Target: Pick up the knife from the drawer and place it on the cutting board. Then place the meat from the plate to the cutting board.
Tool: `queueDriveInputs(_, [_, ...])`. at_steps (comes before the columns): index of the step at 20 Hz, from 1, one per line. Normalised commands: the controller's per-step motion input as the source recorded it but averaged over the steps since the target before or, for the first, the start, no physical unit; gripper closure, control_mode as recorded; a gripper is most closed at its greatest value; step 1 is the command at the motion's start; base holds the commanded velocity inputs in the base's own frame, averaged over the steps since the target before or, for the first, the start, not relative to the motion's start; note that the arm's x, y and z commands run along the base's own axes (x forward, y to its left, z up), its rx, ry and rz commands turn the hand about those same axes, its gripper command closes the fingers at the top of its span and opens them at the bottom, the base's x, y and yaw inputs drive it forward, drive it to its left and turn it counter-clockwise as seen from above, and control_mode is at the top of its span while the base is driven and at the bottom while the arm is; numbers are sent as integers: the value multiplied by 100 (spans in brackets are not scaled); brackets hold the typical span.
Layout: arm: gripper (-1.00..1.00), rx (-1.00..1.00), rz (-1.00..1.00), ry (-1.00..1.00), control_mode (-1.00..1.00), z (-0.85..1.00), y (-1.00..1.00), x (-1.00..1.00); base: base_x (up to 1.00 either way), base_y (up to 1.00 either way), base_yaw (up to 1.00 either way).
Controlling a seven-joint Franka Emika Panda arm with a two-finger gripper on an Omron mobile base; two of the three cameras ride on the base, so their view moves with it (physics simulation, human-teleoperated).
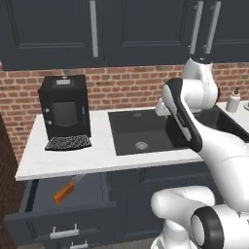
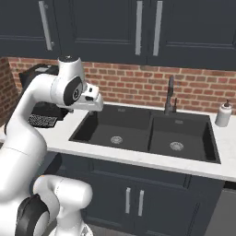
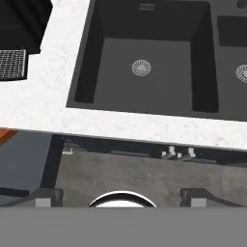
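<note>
The orange-handled knife with its slim grey blade (image 1: 66, 189) lies in the open dark blue-grey drawer (image 1: 58, 214), below the white counter (image 1: 97, 155) (left of the black sink (image 1: 141, 131)). The pincer (image 3: 120, 197) stands open, empty.

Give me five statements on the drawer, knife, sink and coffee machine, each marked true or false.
1. The dark blue-grey drawer under the white counter stands open. True.
2. The orange-handled knife lies in the black double sink. False: it lies inside the open drawer.
3. The black coffee machine stands on the counter left of the sink in the left base view. True.
4. The claw grips the knife. False: in the hand view its two dark tips hold nothing and stand well apart.
5. A white soap bottle stands on the counter at the right of the sink in the right base view. True.
</note>
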Motion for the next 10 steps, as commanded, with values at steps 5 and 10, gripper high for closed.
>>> queueDriveInputs(5, [-100,0,0,0,100,0,0,0,-7,-29,31])
queueDriveInputs(10, [-100,0,0,0,100,0,0,0,12,5,43])
